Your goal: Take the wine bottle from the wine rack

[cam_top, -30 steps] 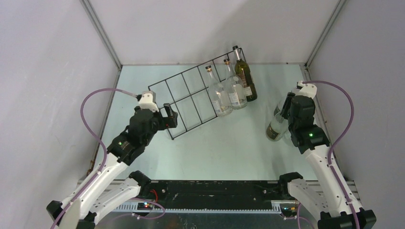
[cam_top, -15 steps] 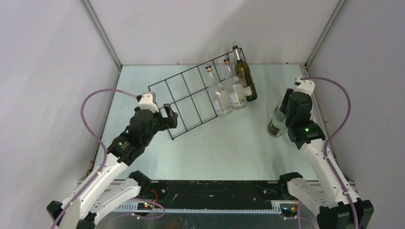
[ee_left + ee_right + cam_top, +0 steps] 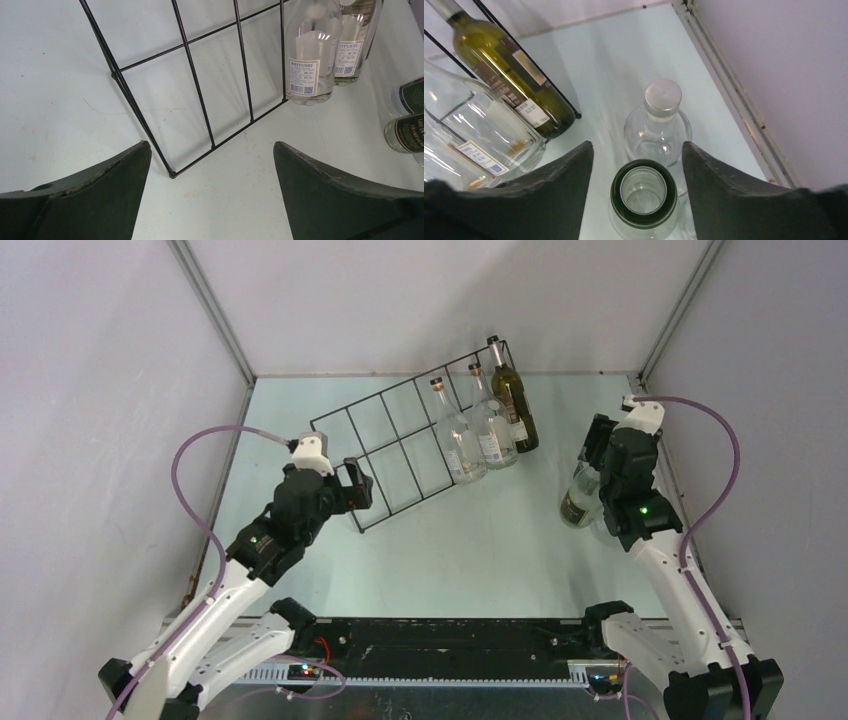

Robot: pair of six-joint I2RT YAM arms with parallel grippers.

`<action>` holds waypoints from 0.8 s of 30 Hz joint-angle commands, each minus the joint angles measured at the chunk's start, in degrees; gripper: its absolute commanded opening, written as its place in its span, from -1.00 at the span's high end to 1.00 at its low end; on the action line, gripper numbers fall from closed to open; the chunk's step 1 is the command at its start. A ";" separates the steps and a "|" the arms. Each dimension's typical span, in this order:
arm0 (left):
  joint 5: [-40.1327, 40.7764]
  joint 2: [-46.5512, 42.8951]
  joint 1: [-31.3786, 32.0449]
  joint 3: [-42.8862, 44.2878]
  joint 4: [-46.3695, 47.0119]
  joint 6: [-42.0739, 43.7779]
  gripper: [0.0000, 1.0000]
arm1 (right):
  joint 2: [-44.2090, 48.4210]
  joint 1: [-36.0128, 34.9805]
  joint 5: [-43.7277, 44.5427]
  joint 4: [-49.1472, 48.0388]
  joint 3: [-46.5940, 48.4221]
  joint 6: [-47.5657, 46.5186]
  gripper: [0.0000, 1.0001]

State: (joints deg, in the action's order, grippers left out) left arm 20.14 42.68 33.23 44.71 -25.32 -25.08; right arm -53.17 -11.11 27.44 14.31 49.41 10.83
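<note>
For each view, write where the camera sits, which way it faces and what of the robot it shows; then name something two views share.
Top external: above and behind the bases, facing down and forward over the table; both arms show.
Left wrist: left arm, facing down at the wine rack corner; left pincer fingers frame it.
Right wrist: right arm, facing down onto an open-necked bottle; right pincer fingers flank it.
Shared: the green wine bottle, in top external and right wrist.
</note>
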 commanded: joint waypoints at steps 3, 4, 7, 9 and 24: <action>-0.10 0.31 -0.45 0.04 1.76 -0.74 -0.99 | 3.14 0.20 0.91 -3.07 3.17 -0.44 -0.50; -0.10 0.30 -0.45 0.14 1.66 -0.75 -0.99 | 3.41 0.17 0.65 -2.22 3.34 -0.41 -0.56; -1.02 1.15 -0.45 0.81 1.94 -0.60 -1.00 | 4.72 0.19 -0.01 0.60 5.77 -0.28 -0.64; -2.27 2.58 -0.45 2.44 2.04 -0.08 -1.00 | 5.79 0.16 -0.65 3.16 8.04 -0.28 -0.67; -16.76 28.51 -0.54 23.84 11.10 2.18 -1.00 | 9.60 0.15 -16.42 35.71 35.46 7.99 -0.69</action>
State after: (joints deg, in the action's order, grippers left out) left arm 9.72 63.75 33.17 62.24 -19.20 -24.10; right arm -41.82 -11.11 18.98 38.50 79.33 15.27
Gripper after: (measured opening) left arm 0.996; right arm 0.847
